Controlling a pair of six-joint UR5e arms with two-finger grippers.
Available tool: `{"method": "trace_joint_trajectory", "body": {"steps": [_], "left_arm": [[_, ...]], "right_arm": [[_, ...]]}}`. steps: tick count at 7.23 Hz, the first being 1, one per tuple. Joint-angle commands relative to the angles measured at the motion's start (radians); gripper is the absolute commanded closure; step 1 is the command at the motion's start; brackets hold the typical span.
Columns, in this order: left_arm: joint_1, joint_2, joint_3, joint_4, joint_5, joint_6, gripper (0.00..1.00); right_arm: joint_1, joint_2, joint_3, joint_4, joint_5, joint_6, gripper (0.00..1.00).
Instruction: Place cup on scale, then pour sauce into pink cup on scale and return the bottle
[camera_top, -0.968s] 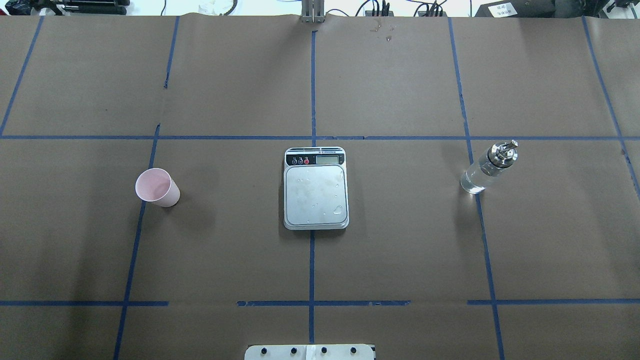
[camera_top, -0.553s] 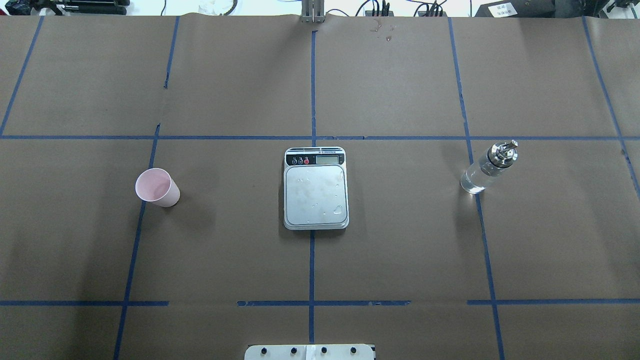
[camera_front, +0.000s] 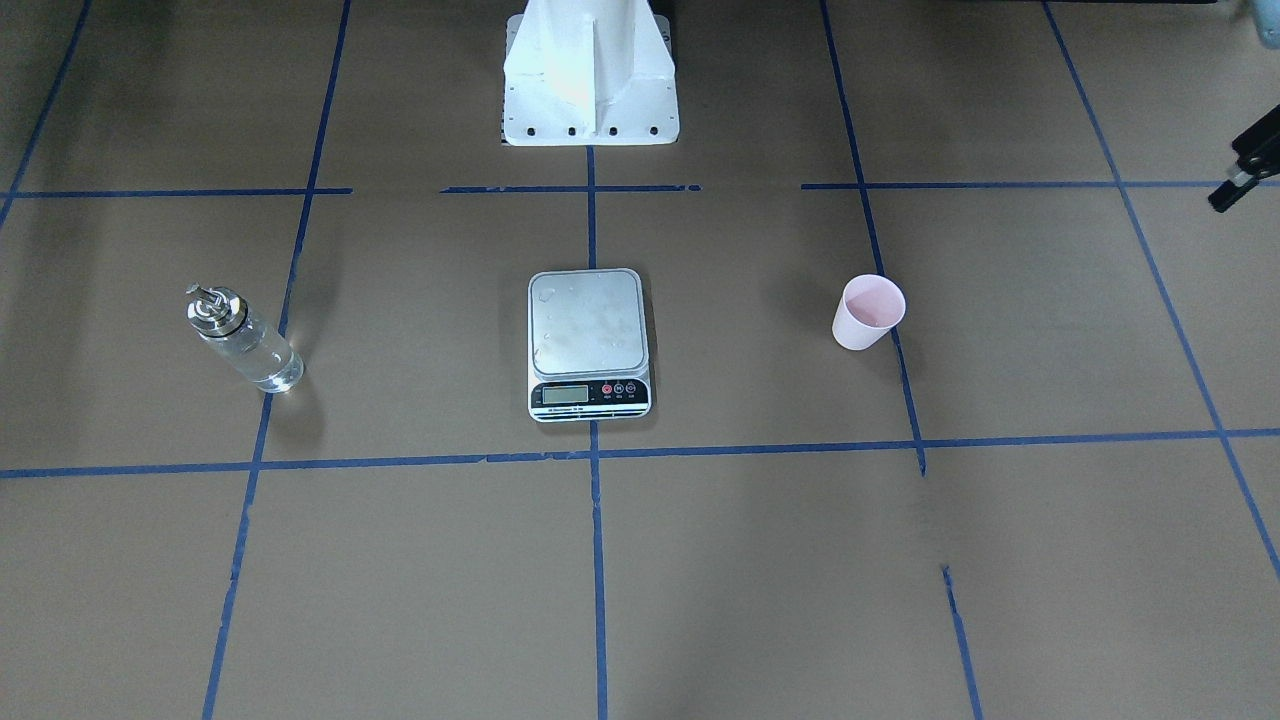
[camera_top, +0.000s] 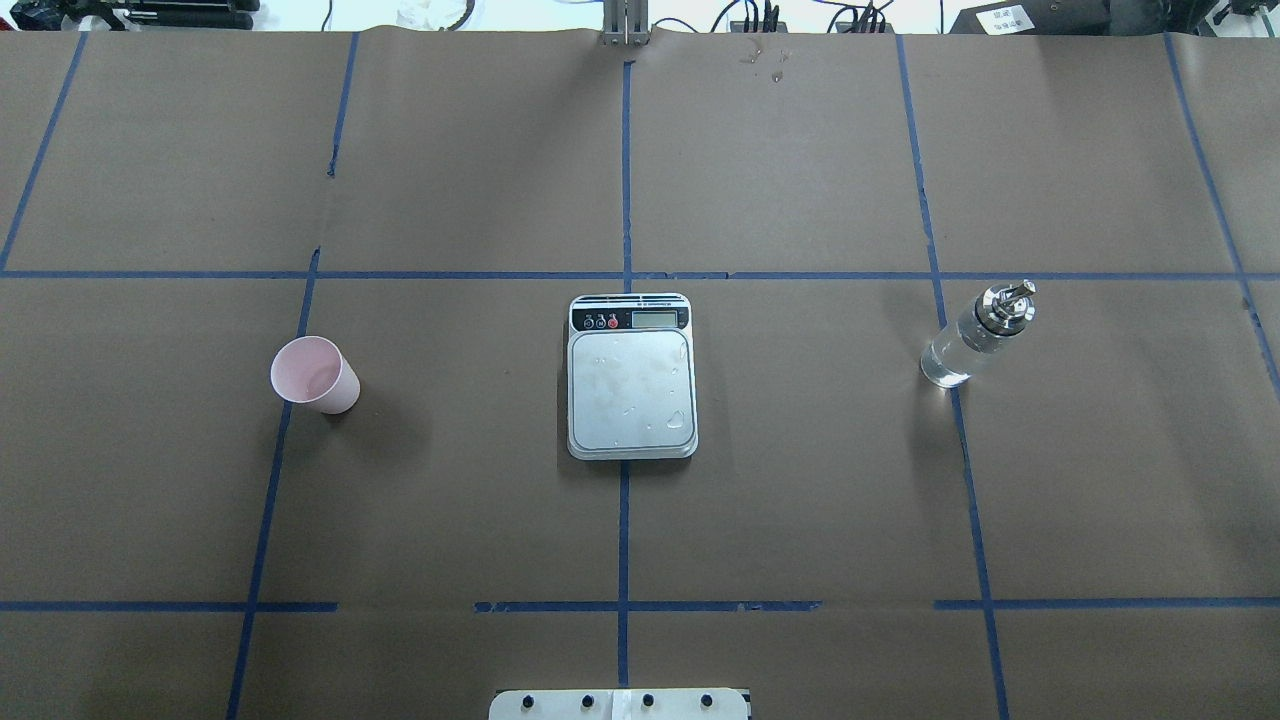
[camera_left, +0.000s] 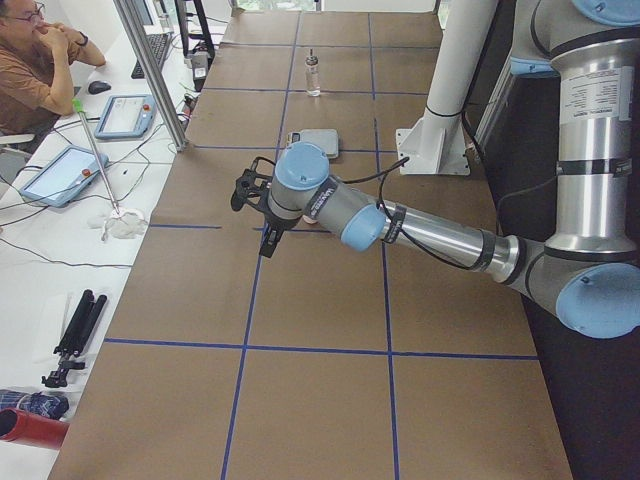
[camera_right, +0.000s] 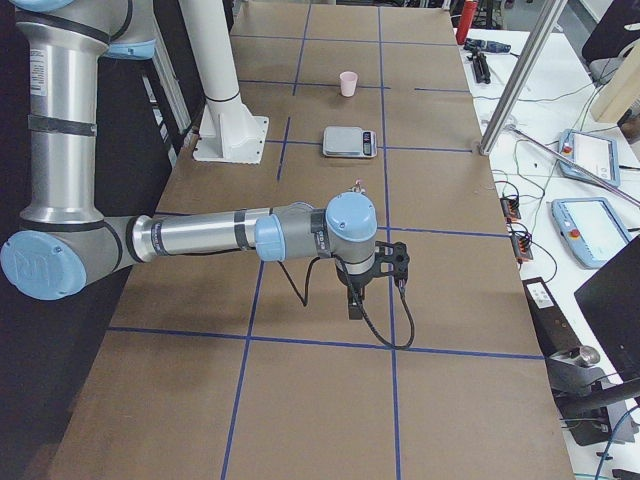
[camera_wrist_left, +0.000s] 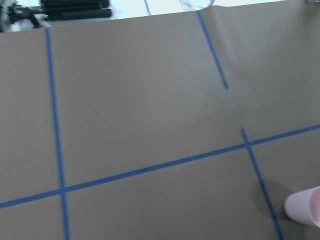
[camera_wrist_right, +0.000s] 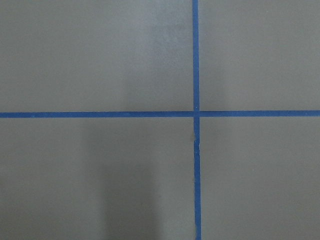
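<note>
Front-facing view: the cup (camera_front: 868, 312) stands upright on the table (camera_front: 1000, 560), well apart from the scale (camera_front: 588, 340), with the bottle (camera_front: 243, 340) upright beyond the scale's other side. Side views: the left gripper (camera_left: 266, 238) and right gripper (camera_right: 356, 300) hang above the table; I cannot tell whether either is apart or together.

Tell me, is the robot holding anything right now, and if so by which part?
Nothing is held: the cup and bottle stand free on the table, untouched.
</note>
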Motion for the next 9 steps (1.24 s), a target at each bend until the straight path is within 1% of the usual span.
{"method": "trace_joint_trajectory", "body": {"steps": [1,2,3,4,5,6,7,8,9], "left_arm": [[0.145,-0.062,-0.029,0.006,0.054,-0.168,0.0],[0.18,-0.078,-0.032,0.005,0.08,-0.26,0.0],[0.267,-0.077,-0.065,0.002,0.211,-0.371,0.0],[0.336,-0.077,-0.067,-0.003,0.297,-0.524,0.0],[0.41,-0.079,-0.076,-0.036,0.391,-0.673,0.0],[0.506,-0.077,-0.076,-0.052,0.518,-0.758,0.0],[0.561,-0.076,-0.069,-0.044,0.553,-0.794,0.0],[0.587,-0.077,-0.064,-0.038,0.556,-0.8,0.0],[0.615,-0.083,-0.035,-0.038,0.562,-0.799,0.0]], "right_arm": [[0.001,-0.003,0.035,-0.003,0.004,0.0,0.0],[-0.001,-0.003,0.033,-0.002,0.005,0.001,0.0],[-0.003,-0.004,0.03,0.004,0.004,0.003,0.0],[-0.003,-0.004,0.027,0.004,0.005,0.003,0.0],[-0.003,-0.004,0.026,0.004,0.004,0.001,0.0],[-0.004,-0.004,0.035,0.007,0.007,0.001,0.0],[-0.004,0.002,0.033,0.007,0.016,0.003,0.0],[-0.004,0.008,0.033,0.006,0.017,0.004,0.0],[-0.004,0.008,0.032,0.004,0.017,0.003,0.0]]}}
